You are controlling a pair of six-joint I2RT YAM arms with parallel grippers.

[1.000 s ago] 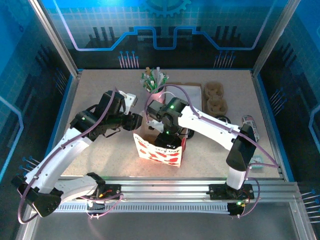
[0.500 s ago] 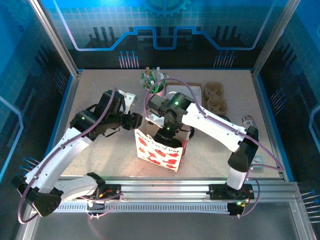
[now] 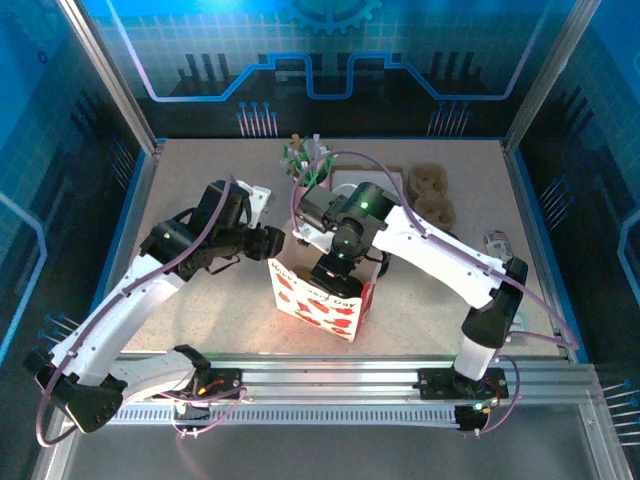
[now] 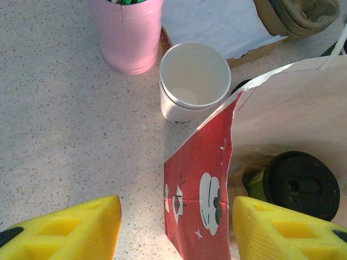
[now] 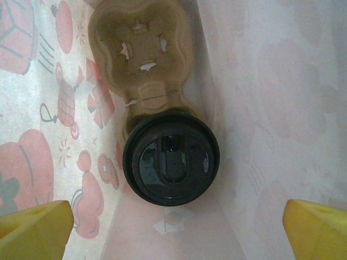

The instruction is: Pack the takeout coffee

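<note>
Where left tool (image 4: 176,225) gapes astride bag wall (image 4: 198,173), white cup (image 4: 192,81) ahead, seemingly empty

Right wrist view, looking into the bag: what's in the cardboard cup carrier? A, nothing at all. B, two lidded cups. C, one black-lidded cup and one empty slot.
C: the cardboard cup carrier in the bag holds one cup under a black lid, and its other slot is empty.

Pink cup (image 4: 127,35) near pulp trays (image 3: 432,208)
</note>
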